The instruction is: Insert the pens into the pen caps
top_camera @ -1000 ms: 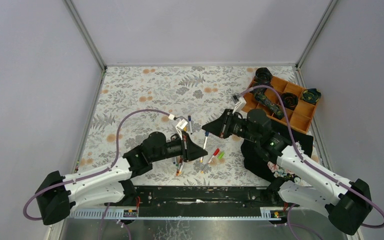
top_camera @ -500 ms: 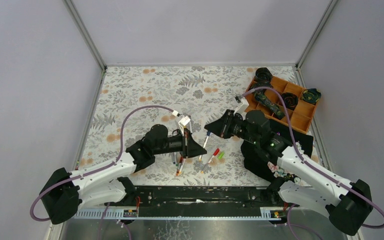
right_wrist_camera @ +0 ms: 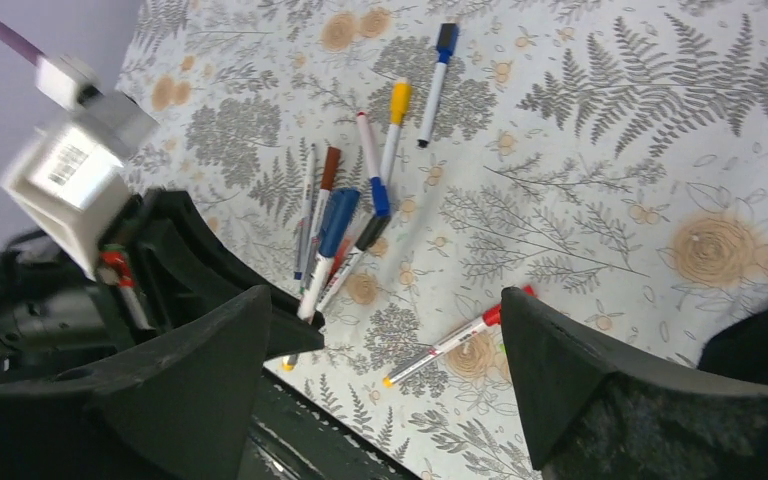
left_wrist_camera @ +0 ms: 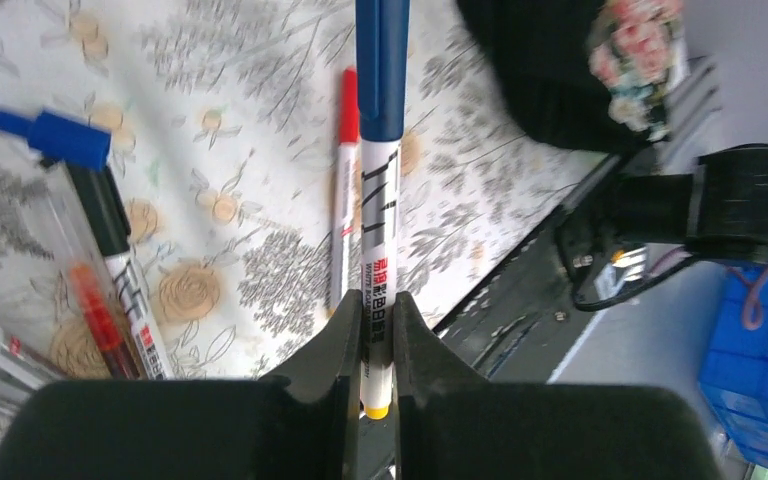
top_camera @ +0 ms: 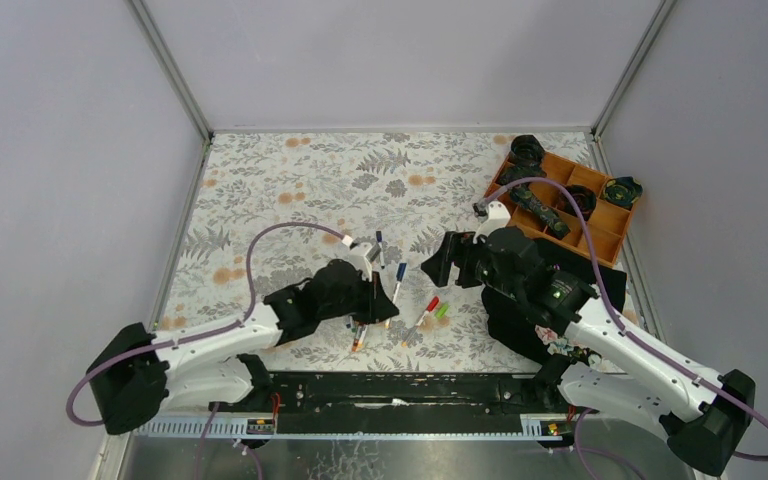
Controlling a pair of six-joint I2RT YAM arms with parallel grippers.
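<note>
My left gripper (top_camera: 388,303) is shut on a white-barrelled pen (left_wrist_camera: 380,230) with a dark blue pen cap (left_wrist_camera: 381,70) on its far end, held well above the mat. The fingers (left_wrist_camera: 345,335) pinch the barrel near its yellow tail. My right gripper (top_camera: 435,262) stands open a short way to the right of that pen, nothing between its fingers (right_wrist_camera: 210,360). Under it lies a red-capped pen (right_wrist_camera: 450,343). Several more pens (right_wrist_camera: 370,150) lie in a loose bunch beyond, one with a yellow cap (right_wrist_camera: 399,100). A green cap (top_camera: 441,311) lies beside the red-capped pen.
An orange compartment tray (top_camera: 605,238) with dark objects stands at the back right. A black floral cloth (top_camera: 516,322) lies under the right arm. A black metal rail (top_camera: 400,390) runs along the near edge. A white pen with a black cap (left_wrist_camera: 55,138) lies left of the held pen.
My right gripper has opened wide and drawn back to the right, off the pen. The left gripper keeps the pen, now blue-capped, and has shifted slightly left and down.
</note>
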